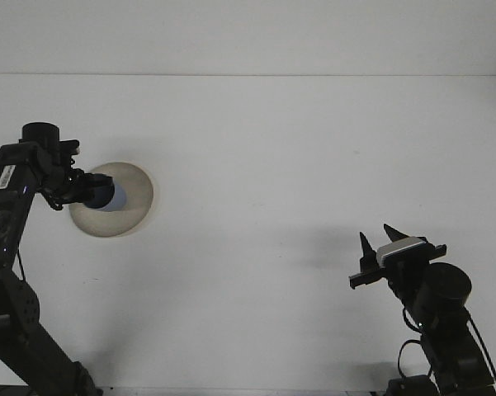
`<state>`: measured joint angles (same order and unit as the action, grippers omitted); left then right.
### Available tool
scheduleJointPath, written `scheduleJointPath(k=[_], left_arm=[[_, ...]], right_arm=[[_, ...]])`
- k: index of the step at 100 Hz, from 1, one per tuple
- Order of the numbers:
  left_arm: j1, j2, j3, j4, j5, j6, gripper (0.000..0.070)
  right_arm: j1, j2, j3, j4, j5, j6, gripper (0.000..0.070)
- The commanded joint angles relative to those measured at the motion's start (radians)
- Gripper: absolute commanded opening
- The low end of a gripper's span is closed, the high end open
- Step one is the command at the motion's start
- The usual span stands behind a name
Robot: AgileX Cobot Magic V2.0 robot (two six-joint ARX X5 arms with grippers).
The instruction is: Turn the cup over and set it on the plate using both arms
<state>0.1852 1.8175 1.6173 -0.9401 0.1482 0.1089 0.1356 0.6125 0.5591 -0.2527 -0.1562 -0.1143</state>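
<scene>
A single forward view showed a plain white tabletop (264, 165) with a black robot arm at each lower corner. On the left side lay a round, shallow, beige plate (132, 202), flat on the surface. The left arm reached in from the left edge, and its hand (89, 191) was over the plate's left part, closed on a small pale blue cup (115, 196). The cup was held about upright with its blue side wall showing on the right, toward the plate's centre. Whether it touched the plate or hung just above it could not be told from this angle.

The right arm stood well apart at the lower right. Its hand (380, 237) pointed up and away from the camera, its two dark pointed fingers spread apart with nothing between them.

The cup looked small, light and rigid, probably plastic or glazed ware, with a smooth wall that could slip in a loose hold. If glazed, it could chip when set down hard. The sensible place to take it seemed to be across the side wall near the middle, where the fingers could pinch from both sides and leave the base free to meet the plate. The plate looked stiff and steady enough to receive it
</scene>
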Motion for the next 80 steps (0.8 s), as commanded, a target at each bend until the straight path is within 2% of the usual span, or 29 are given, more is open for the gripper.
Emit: scheduleJointPath(k=[1, 11, 14, 17, 30, 43, 64, 68, 76, 80], left_arm=[[0.003, 0.014, 0.017, 0.008, -0.002, 0.033, 0.0083], [0.003, 0.009, 0.032, 0.023, 0.001, 0.018, 0.0344], [0.003, 0.005, 0.041, 0.023, 0.010, 0.009, 0.0392], [0.005, 0.002, 0.055, 0.023, 0.016, 0.006, 0.0408], [0.006, -0.035, 0.143, -0.005, 0.021, 0.003, 0.0411], [0.007, -0.130, 0.221, -0.026, 0.048, -0.016, 0.0411], [0.009, -0.371, 0.238, -0.026, 0.074, -0.050, 0.0408], [0.009, -0.412, 0.238, -0.035, 0.074, -0.050, 0.0389], [0.009, -0.491, 0.223, -0.052, 0.074, -0.050, 0.0290], [0.009, -0.534, 0.197, -0.047, 0.074, -0.050, 0.0273]], right_arm=[[0.002, 0.004, 0.007, 0.006, -0.001, 0.013, 0.0344], [0.002, 0.004, 0.007, 0.006, -0.001, 0.013, 0.0344], [0.002, 0.004, 0.007, 0.006, -0.001, 0.013, 0.0344], [0.002, 0.004, 0.007, 0.006, -0.001, 0.013, 0.0344], [0.002, 0.004, 0.007, 0.006, 0.002, 0.013, 0.0344], [0.000, 0.003, 0.007, 0.010, 0.056, 0.021, 0.0344], [-0.020, -0.028, 0.007, 0.022, 0.060, 0.044, 0.0343], [-0.026, -0.039, 0.007, 0.021, 0.064, 0.044, 0.0342], [-0.037, -0.061, 0.007, 0.021, 0.098, 0.045, 0.0342], [-0.045, -0.074, 0.006, 0.021, 0.114, 0.049, 0.0341]])
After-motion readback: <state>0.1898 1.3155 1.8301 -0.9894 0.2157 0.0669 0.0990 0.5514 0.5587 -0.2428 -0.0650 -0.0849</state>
